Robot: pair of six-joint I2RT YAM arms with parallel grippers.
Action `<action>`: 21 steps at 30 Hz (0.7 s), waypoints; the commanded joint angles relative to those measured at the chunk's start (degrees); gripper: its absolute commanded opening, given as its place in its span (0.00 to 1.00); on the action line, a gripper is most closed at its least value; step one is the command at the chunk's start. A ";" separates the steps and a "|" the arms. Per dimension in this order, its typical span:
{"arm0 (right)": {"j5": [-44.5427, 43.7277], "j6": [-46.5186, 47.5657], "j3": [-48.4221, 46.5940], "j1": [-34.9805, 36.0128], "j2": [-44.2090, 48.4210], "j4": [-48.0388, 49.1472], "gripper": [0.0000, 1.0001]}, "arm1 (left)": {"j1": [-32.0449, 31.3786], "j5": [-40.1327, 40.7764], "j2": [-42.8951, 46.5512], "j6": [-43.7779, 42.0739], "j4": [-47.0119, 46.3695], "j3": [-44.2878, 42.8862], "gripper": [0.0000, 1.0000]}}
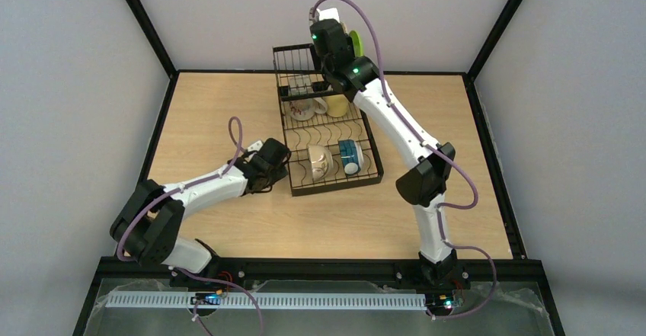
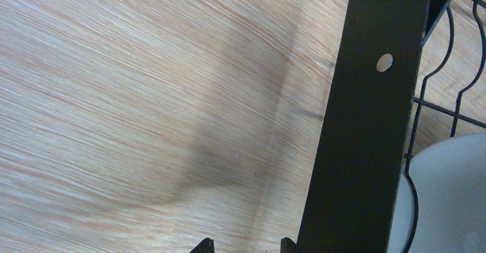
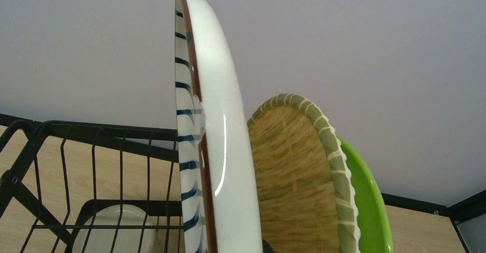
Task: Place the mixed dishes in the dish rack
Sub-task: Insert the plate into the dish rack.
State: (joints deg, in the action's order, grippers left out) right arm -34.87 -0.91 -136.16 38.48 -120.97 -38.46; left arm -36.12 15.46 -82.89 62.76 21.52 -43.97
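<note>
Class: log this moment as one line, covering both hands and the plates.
left hand: open, empty, beside dish rack | right hand: shut on striped plate, upright | tan plate, green plate: upright beside it

The black wire dish rack (image 1: 329, 132) holds a cream bowl (image 1: 318, 162) and a blue-patterned mug (image 1: 350, 157) on their sides at its near end, with a printed white mug (image 1: 302, 109) and a pale yellow mug (image 1: 337, 106) farther back. The right arm (image 1: 396, 119) reaches over the far end beside an upright lime green plate (image 1: 356, 45). A pale sliver above its wrist may be a white plate (image 1: 329, 5). The left arm (image 1: 213, 187) ends beside the rack's near-left corner.
</note>
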 commanded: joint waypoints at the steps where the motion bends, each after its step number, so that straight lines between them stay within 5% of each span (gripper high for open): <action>1: -0.90 -2.09 -3.10 0.28 0.09 3.88 0.00 | 0.87 0.74 1.16 -1.69 1.33 -0.77 0.66; 21: -2.84 3.01 -7.26 0.54 -2.10 7.13 0.00 | 1.58 -1.79 -1.53 -2.60 -0.76 -0.77 0.66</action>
State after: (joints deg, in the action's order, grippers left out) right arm -35.81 0.93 -139.35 38.63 -123.13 -38.02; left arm -34.94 14.04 -83.46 60.77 21.37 -43.99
